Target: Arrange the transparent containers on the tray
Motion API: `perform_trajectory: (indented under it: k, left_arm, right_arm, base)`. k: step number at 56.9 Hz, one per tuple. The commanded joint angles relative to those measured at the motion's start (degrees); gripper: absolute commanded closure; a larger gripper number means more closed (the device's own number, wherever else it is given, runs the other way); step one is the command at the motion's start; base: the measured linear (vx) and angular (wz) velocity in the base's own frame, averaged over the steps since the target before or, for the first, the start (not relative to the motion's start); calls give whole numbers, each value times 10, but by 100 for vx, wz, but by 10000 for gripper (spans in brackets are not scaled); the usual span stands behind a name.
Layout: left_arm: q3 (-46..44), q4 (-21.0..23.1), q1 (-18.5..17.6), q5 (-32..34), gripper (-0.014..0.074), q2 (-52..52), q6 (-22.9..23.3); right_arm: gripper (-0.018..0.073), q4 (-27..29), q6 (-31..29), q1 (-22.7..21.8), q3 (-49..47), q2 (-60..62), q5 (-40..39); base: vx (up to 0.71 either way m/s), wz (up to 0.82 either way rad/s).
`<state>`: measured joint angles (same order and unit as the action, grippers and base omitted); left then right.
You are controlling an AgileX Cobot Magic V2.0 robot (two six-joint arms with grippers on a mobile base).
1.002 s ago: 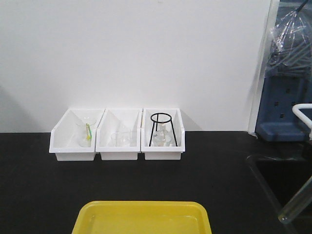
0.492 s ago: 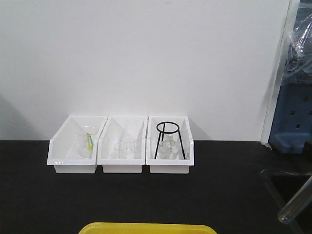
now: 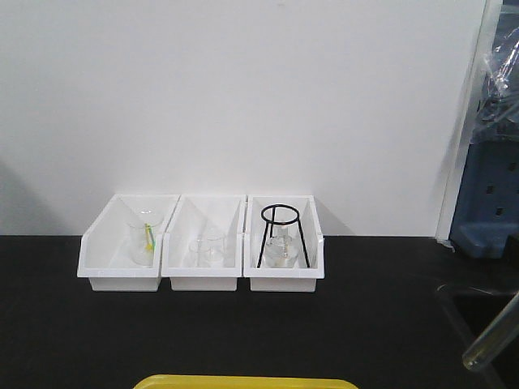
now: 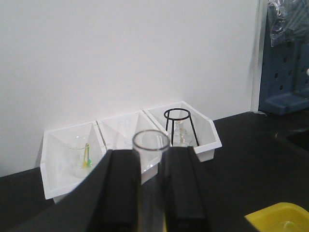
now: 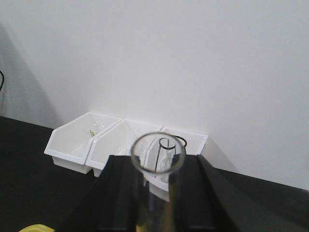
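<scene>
Exterior front-facing view: the black desk [image 3: 365,324] carries the yellow tray [image 3: 243,382] at its near edge. Only the tray's far rim shows, so its contents cannot be confirmed.

Three white bins [image 3: 203,281] stand side by side at the far edge, against the wall.
- Left bin: one clear beaker [image 3: 144,235] with a green-yellow item inside.
- Middle bin: small clear glassware [image 3: 207,245].
- Right bin: a black wire tripod [image 3: 280,231] standing over more clear glassware.

Left hand [image 4: 151,159] is clamped on a test tube [image 4: 151,183], open rim toward the wrist camera. Right hand [image 5: 157,166] is clamped on a second test tube [image 5: 157,193], held tilted near the desk's right edge.

Judged step: carrying both tubes to the tray. The next move calls for lowering each tube over the tray, laying it flat, then releasing gently, since round glass is likely to roll.
</scene>
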<state>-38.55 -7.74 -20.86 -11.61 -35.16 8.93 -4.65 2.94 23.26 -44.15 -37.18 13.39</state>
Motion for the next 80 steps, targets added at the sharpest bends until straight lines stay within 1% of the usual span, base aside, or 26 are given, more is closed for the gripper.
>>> perform_trajectory:
  k: [1, 28, 36, 41, 45, 51, 54, 61, 65, 69, 75, 80]
  left_arm:
    - [-15, 3, -1, 47, 472, 0, 0]
    - [-15, 8, -2, 48, 472, 0, 0]
    - [-15, 8, -3, 41, 471, -33, 0]
    - [-18, 15, -3, 39, 469, -70, 0]
    - [-18, 42, -4, 53, 468, -107, 0]
    - [-18, 84, -26, 63, 468, -163, 0]
    - [-18, 103, -52, 64, 467, -196, 0]
    - [-18, 109, -102, 87, 467, -267, -1]
    - [-18, 114, -120, 105, 466, -307, 4]
    - [-18, 119, -128, 116, 464, -346, 16]
    - [-18, 128, -128, 142, 462, -399, 50]
    - [-18, 128, -128, 163, 458, -442, 61]
  right_arm:
    - [571, -5, -2, -3, -17, -1, -50]
    - [571, 0, -1, -3, -17, -2, -50]
    - [571, 3, 9, -3, -17, -32, -26]
    - [571, 27, 16, -3, -18, -73, -20]
    - [571, 61, 16, -3, -23, -116, -20]
    - [571, 111, 13, -3, -43, -190, -15]
    - [571, 138, -1, 4, -58, -226, -6]
    - [571, 169, -45, 40, -81, -305, 2]
    - [571, 181, -51, 56, -84, -341, -8]
    - [570, 189, -51, 64, -84, -373, -12]
    - [567, 202, -51, 67, -84, -421, -12]
    - [564, 208, -51, 67, -84, -456, -13]
  base:
    - [0, 0]
    - [0, 0]
    - [0, 0]
    - [0, 0]
    - [0, 0]
    - [0, 0]
    - [0, 0]
    - [0, 0]
    - [0, 0]
    - [0, 0]
    - [0, 0]
    - [0, 0]
